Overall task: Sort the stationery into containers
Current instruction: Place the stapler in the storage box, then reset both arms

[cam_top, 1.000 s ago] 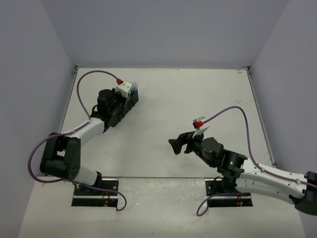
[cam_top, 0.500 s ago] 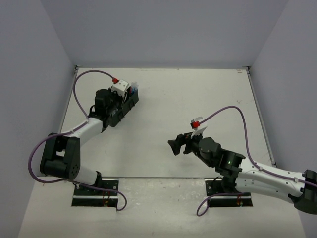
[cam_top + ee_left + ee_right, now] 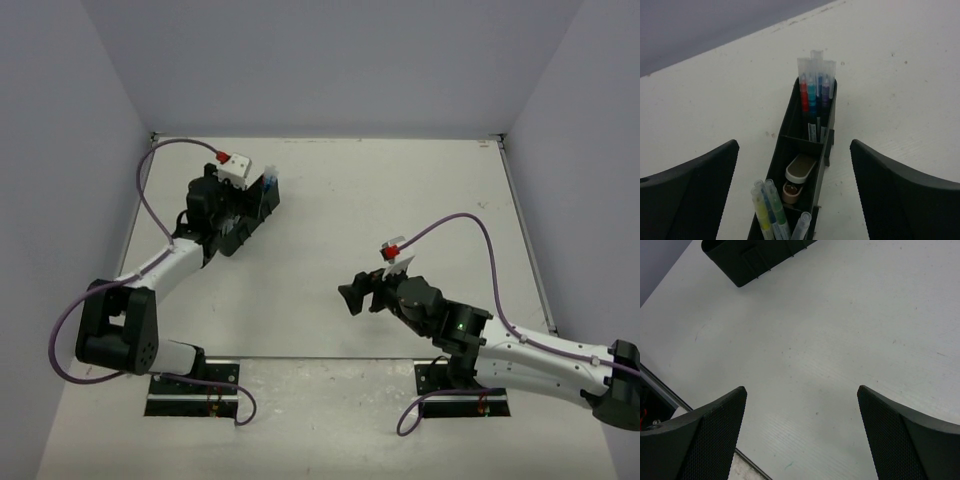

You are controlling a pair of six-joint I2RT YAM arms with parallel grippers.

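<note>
Looking down through the left wrist camera, I have the left gripper [image 3: 793,150] spread wide, one finger in the lower left of the frame and the other in the lower right, with nothing between them but air. The black organiser tray [image 3: 782,130] sits directly below and ahead of that gap. Its long axis runs away from me, from the bottom centre of the frame towards the upper middle, leaning slightly right. The far compartment holds a bunch of clear-capped pens [image 3: 814,92] in red, teal, blue and purple. The middle one holds the pale eraser block [image 3: 800,168], and the nearest holds yellow, blue and green markers [image 3: 769,207] leaning against each other. In the overhead view this arm hangs over the near end of the tray in the upper left, so it is plainly the nearer arm. The right gripper [image 3: 801,389] is also spread and empty, facing bare counter [image 3: 840,315] near the middle of the overhead view and well apart from the tray, which shows only as a dark corner at the upper left of its own camera. I can find no loose pen in any view, so I judge the sorting close to finished. Any further reach into the tray should follow its length.
</note>
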